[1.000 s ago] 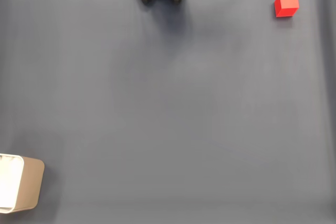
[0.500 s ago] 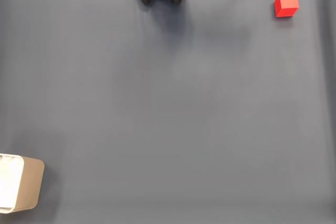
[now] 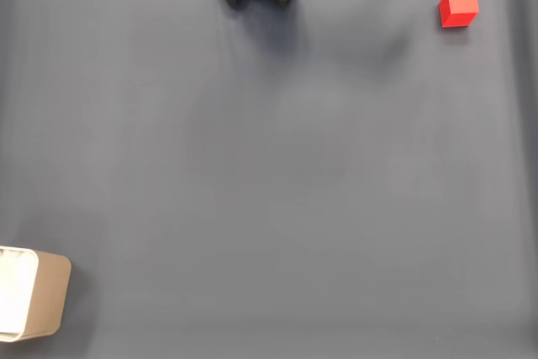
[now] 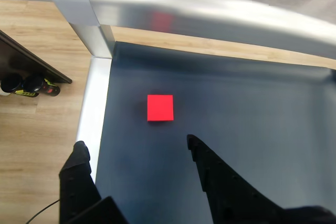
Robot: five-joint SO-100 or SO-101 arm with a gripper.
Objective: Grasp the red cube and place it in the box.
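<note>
- The red cube (image 4: 160, 108) looks small and light, so I think it lifts easily. It seems hard and stiff, so a squeeze should not squash it.
- Its faces look dull, not shiny, so I think it will not slip much.
- The best hold is probably one finger on each of two flat sides that face away from each other, near the middle.
- It is plain bright red with sharp, straight edges and no marks.
- In the fixed view the red cube (image 3: 459, 7) sits in the upper right of the frame, on the dark blue mat (image 3: 269, 174).
- The gripper (image 4: 137, 148) is spread wide with nothing in it, just below the cube in the wrist view, not touching it.
- The box (image 3: 34, 303), tan with a white inside, is in the lower left corner of the fixed view, well apart from the cube.
</note>
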